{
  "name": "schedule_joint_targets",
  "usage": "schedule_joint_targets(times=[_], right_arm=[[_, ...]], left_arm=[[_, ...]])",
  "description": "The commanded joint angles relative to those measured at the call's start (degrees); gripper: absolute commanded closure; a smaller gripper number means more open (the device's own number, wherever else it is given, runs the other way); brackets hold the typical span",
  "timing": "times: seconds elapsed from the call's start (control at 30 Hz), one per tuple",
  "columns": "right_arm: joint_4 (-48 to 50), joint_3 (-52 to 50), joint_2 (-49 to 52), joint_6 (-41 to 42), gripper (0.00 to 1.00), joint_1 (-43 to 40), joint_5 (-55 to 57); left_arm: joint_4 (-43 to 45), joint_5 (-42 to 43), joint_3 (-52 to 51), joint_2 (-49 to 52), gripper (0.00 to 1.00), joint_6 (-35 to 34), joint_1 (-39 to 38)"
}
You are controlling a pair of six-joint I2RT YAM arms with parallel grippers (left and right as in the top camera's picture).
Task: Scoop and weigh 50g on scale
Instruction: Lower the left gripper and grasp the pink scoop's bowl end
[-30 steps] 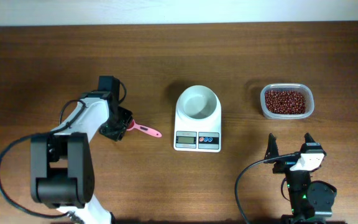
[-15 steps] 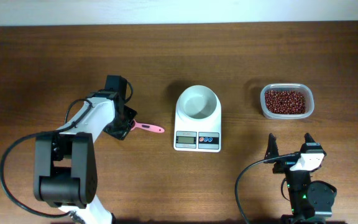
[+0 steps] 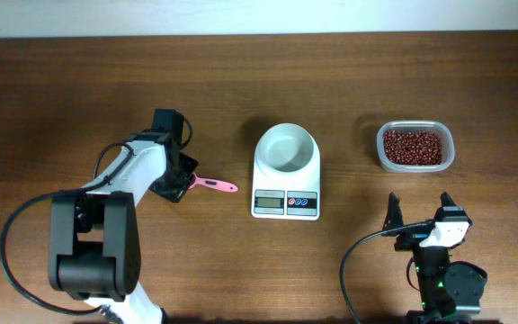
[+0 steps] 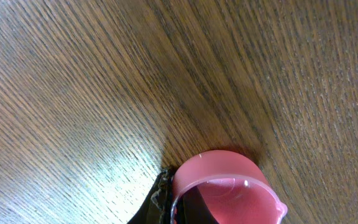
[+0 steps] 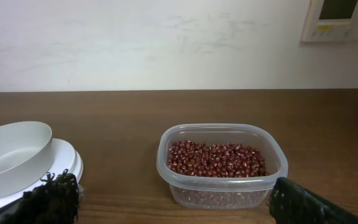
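The brown wooden table (image 3: 61, 90) carries the white rectangular digital scale (image 3: 286, 184) at its centre, its round white bowl (image 3: 285, 148) empty. The clear plastic tub (image 3: 379, 148) to the far right holds all the small dark red-brown beans (image 3: 412, 146). The right gripper (image 3: 419, 209) waits wide open on the near side of the tub. Within the last second the left gripper (image 3: 180, 180), left of the scale, has clamped onto the cup end of the pink plastic measuring spoon (image 3: 216, 185), shifting it slightly. With the tool in hand, scooping can probably start.
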Motion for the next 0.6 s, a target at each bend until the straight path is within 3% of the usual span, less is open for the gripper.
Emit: schedule_joint_targets(times=[0.0,0.4,0.57], right_arm=[[-0.4,-0.3,-0.3,0.6,0.01,0.3,0.5],[-0.4,-0.3,-0.3,0.6,0.01,0.3,0.5],[-0.4,-0.3,-0.3,0.6,0.01,0.3,0.5]], left_arm=[[-0.3,2.2,-0.7,0.8,1.00,-0.2,-0.2],[-9.3,2.9,-0.6,-16.8,1.00,-0.2,-0.2],[-9.3,8.7,-0.6,-24.8,1.00,-0.2,-0.2]])
